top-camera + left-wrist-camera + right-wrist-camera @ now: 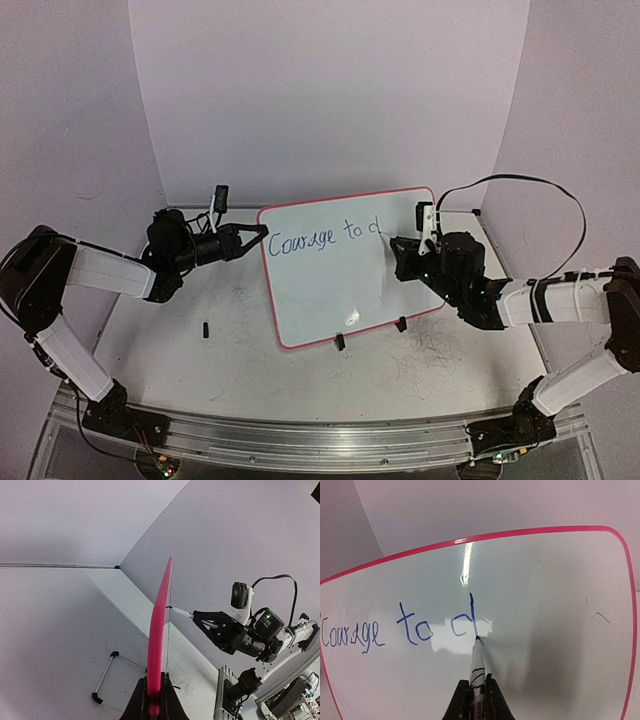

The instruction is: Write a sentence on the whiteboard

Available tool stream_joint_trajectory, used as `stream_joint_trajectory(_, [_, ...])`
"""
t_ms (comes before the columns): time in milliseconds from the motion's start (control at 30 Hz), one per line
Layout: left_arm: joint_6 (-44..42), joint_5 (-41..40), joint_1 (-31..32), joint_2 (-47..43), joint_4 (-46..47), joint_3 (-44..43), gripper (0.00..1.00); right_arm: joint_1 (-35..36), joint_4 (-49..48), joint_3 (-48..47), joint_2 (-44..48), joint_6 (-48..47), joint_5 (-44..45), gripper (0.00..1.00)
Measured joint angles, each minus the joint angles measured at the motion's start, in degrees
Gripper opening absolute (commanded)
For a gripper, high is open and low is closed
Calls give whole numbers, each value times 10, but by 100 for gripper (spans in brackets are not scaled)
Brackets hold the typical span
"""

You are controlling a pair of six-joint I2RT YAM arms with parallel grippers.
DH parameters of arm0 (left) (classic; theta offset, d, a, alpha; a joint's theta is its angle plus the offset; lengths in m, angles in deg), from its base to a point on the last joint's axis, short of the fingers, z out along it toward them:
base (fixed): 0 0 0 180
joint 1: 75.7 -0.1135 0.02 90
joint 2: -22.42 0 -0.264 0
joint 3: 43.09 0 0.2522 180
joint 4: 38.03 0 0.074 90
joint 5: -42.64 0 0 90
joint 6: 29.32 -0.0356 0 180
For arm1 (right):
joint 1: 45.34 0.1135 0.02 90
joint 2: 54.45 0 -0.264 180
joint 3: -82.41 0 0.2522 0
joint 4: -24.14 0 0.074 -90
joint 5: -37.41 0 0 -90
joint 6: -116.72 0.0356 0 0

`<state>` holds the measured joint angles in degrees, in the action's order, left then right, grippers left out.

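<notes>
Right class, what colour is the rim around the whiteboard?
Bright pink-red. The whiteboard rim shows best in the right wrist view.

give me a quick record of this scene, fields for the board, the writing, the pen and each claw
board: whiteboard, propped at a tilt on two black feet
writing: blue handwriting, "Courage to" plus the start of a third word
pen: marker, tip touching the board at the last stroke
left claw: shut on the board's left edge
right claw: shut on the marker
loose: small black piece on the table, left of the board
</notes>
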<state>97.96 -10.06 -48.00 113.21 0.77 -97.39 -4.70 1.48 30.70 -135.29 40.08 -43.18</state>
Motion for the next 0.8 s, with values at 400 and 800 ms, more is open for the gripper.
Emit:
stream_joint_trajectory(400, [0,0,0,-1,-1,0,0,0,-7,-29,-19,-3,8,0])
stream_joint_trajectory(800, [0,0,1,-1,-1,0,0,0,-8,-30,-20,3,36,0])
